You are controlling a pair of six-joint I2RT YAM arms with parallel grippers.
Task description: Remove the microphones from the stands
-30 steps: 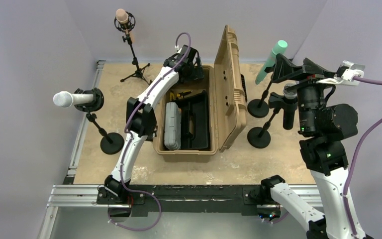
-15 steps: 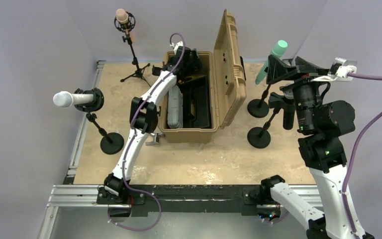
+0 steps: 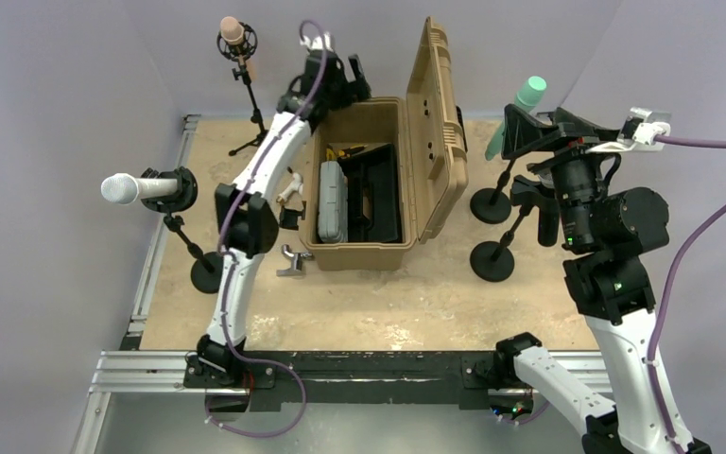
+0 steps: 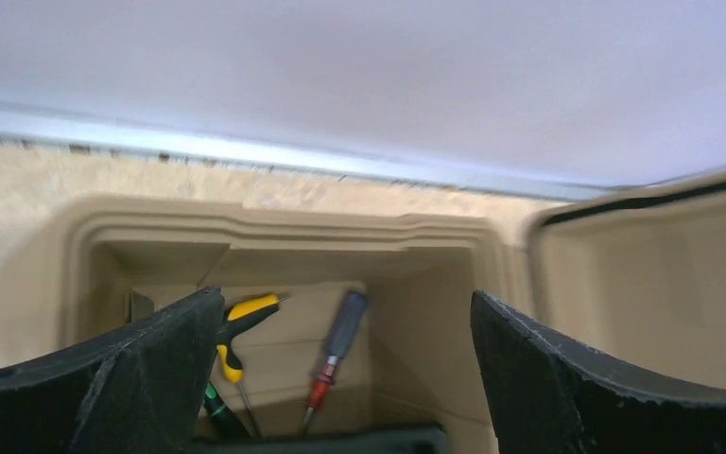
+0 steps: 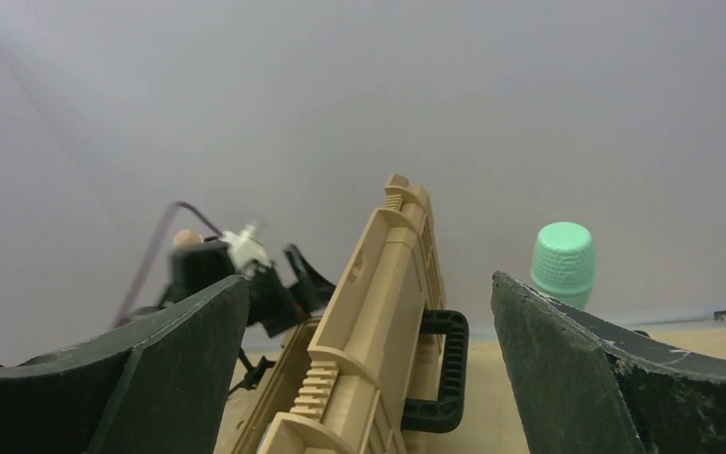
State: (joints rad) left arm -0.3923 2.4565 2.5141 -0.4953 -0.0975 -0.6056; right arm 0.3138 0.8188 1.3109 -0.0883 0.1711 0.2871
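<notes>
1. Aluminium rail (image 3: pixel 359 364), nearest edge, carrying both my arm bases.
2. Table (image 3: pixel 454 303): flat board, mottled sandy finish.
3. Small grey metal fitting (image 3: pixel 293 262), loose on the board just beside the case's near-left corner. I cannot tell what it is.
4. Nearer stand (image 3: pixel 492 260), right of the case: black, round flat base, tilted rod, clip on top holding a black microphone with a silver-grey head.
5. Case (image 3: pixel 354 257): tan moulded hard plastic, rectangular and open. Its ribbed lid (image 3: pixel 441 142) stands upright along the right side, with a black loop handle (image 5: pixel 456 369) on the outer face.
   - Grey box (image 3: pixel 331 216) with rounded corners, along the left wall.
   - Black tray (image 3: pixel 375 203) beside it.
   - At the far end, a yellow-handled screwdriver (image 4: pixel 250 307) and a grey-handled one with a red collar (image 4: pixel 338 331).
6. Silver microphone (image 3: pixel 137 187): lies level in a round black clamp on the left stand (image 3: pixel 213 272), head pointing out past the table's left edge.
7. My right gripper (image 5: pixel 367 277): jaws spread wide, nothing between them, raised to the right of the lid.
8. Mint-green microphone (image 3: pixel 527 95), close by the right gripper: tilted in its stand (image 3: pixel 487 206), domed textured head uppermost.
9. My left gripper (image 4: pixel 345 294): fully spread and empty, over the case's far end above the screwdrivers.
10. Pink-capped microphone (image 3: pixel 233 30), far-left corner: upright in a black ring mount on a tripod stand (image 3: pixel 260 132).
</notes>
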